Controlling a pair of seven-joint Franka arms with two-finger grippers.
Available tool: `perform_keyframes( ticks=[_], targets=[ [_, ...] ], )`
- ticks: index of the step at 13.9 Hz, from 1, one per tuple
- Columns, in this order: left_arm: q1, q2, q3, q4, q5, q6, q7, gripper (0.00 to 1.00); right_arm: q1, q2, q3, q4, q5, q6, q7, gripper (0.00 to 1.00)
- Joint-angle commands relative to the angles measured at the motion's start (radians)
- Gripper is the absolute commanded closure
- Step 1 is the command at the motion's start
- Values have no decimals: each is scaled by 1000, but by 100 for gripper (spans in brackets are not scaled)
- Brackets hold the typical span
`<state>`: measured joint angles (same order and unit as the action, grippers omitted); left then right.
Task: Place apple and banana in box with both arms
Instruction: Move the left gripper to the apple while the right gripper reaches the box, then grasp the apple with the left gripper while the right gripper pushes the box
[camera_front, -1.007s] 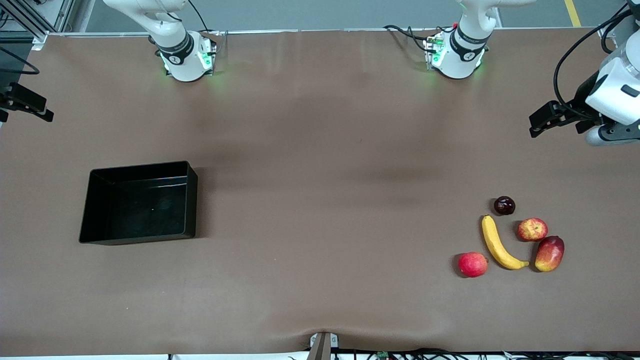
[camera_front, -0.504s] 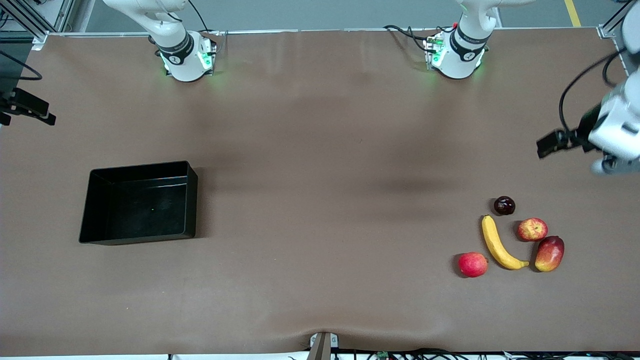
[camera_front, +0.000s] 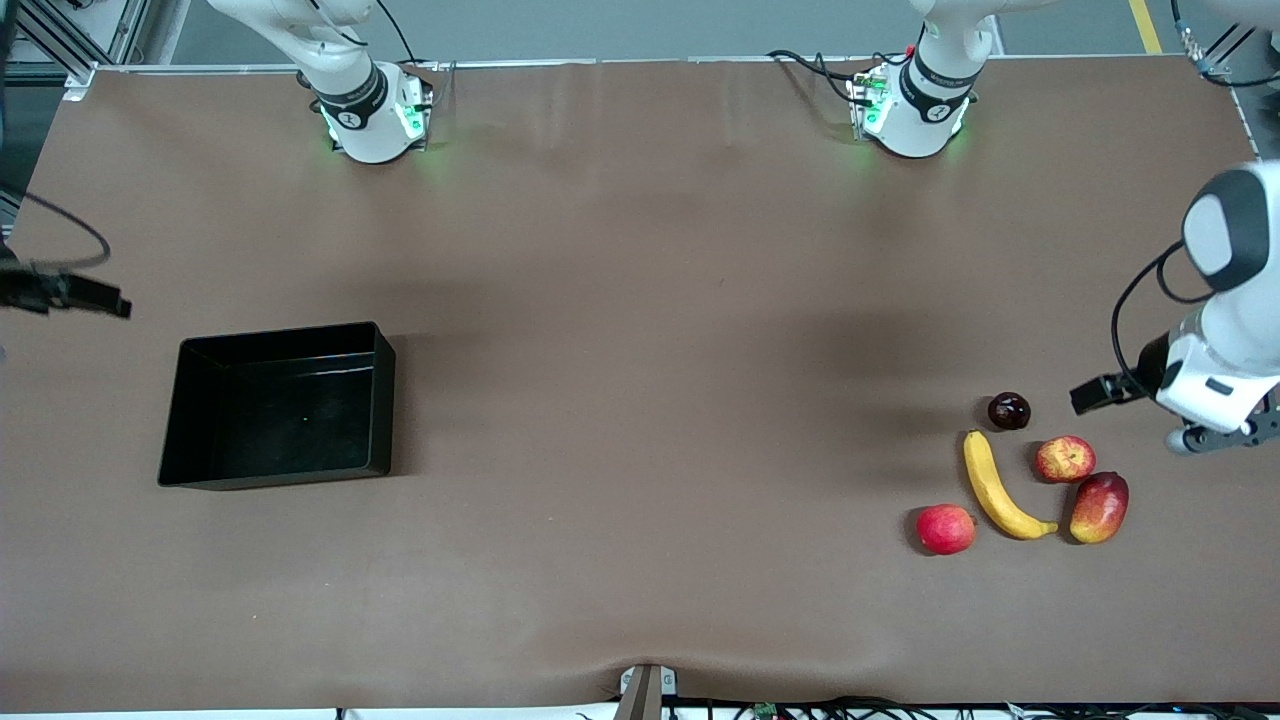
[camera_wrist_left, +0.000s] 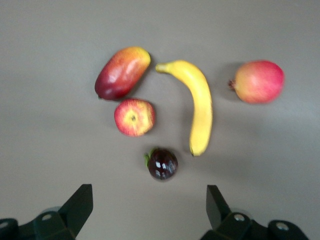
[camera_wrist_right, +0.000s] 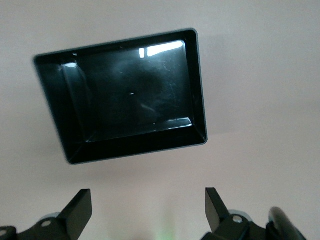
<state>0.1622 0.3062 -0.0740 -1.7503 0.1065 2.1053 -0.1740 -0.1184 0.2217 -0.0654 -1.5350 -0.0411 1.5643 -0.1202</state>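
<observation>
Apple (camera_front: 1064, 459) and banana (camera_front: 1000, 487) lie untouched; left gripper (camera_wrist_left: 149, 206) hovers jaws apart above them, right gripper (camera_wrist_right: 148, 210) gapes near the empty box (camera_front: 185, 418), seemingly ready to receive.

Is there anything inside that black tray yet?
No. The box shows only its bare black floor in the front and right wrist views. The apple and banana lie on the table; nothing covers the inside.

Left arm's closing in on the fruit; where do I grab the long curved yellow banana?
Probably mid-length on the long curved yellow banana, coming from straight above with the open left gripper turned across its narrow width. It lies flat; the middle sits clear of the streaked red-yellow apple.
</observation>
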Motion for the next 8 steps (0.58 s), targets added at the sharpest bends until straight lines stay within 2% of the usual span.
perform_keyframes(
  ticks=[1,4,6,8],
  targets=[
    [43,109,-7,9,15,131,5,0,-39,109,10,24,-37,109,-62,0],
    [76,213,-7,3,16,260,5,0,-108,224,15,15,-22,219,-123,0],
    [79,255,-6,3,16,307,5,0,-151,281,13,12,70,276,-223,0],
    [103,278,-7,5,18,312,7,0,-176,335,15,3,125,295,-242,0]
  ],
)
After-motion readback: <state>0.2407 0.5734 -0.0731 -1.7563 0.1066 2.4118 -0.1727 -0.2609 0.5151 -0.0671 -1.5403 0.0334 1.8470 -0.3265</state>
